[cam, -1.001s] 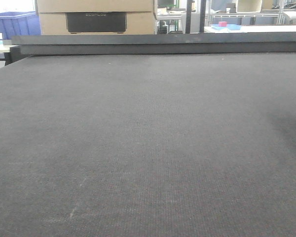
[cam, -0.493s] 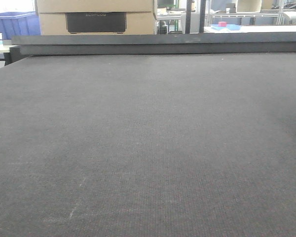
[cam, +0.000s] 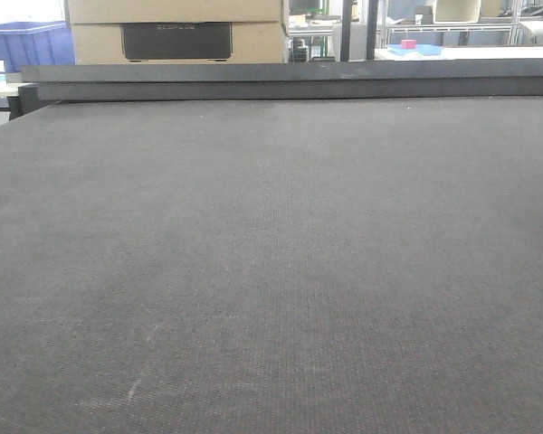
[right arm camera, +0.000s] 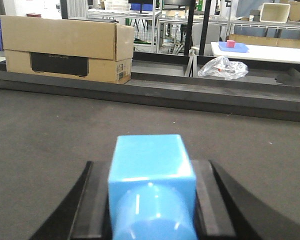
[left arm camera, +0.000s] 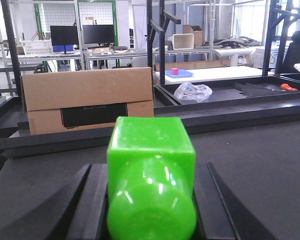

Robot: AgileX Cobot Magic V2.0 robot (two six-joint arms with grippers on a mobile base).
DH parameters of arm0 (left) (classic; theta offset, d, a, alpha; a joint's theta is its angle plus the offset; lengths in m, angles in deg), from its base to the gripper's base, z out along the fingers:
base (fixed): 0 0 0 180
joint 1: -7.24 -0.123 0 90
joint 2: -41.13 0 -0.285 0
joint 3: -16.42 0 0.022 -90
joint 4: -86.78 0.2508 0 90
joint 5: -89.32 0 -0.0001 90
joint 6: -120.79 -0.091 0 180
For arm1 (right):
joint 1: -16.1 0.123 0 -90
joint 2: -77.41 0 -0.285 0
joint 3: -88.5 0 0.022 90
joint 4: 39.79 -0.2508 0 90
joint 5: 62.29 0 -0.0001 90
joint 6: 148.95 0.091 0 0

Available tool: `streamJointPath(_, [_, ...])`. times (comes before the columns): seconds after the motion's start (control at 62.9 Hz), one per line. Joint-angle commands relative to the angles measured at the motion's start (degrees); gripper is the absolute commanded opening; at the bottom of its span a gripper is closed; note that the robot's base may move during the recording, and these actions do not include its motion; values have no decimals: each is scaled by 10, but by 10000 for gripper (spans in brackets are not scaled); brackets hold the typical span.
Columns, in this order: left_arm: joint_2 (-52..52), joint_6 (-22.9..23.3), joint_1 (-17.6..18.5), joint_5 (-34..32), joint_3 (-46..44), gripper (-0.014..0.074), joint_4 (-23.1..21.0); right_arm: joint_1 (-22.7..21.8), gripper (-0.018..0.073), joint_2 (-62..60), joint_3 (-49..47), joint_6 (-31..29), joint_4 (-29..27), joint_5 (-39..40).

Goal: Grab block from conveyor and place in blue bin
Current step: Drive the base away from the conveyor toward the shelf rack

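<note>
Left gripper has a green part (left arm camera: pixel 151 150); right gripper has a blue part (right arm camera: pixel 151 165). Both grippers are held over the conveyor (cam: pixel 271 271), empty. Beyond its edge bar (cam: pixel 290 80), beside a cardboard box (cam: pixel 176 27), the blue bin (cam: pixel 23 45) stands far left.

Matt woven conveyor (cam: pixel 271 271); glossy grn gripper part, blue gripper part

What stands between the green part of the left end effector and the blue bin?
The green part of the left end effector has bare conveyor ahead. Only the raised edge bar crosses the way to the blue bin at far left. The cardboard box stands beside the bin, not in front.
</note>
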Motion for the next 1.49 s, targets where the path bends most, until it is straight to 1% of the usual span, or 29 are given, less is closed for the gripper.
streamJointPath(0.0, [-2, -2, 3, -4, -4, -111, 2, 1, -162, -4, 0, -5, 4, 13])
streamJointPath(0.143, [-2, -2, 3, -4, -4, -111, 2, 1, -162, -4, 0, -5, 4, 39])
streamJointPath(0.54, [-2, -2, 3, -4, -4, -111, 4, 1, -162, -4, 0, -5, 4, 50])
streamJointPath(1.478, [-2, -2, 3, -4, -4, -111, 4, 1, -162, -4, 0, -5, 4, 50])
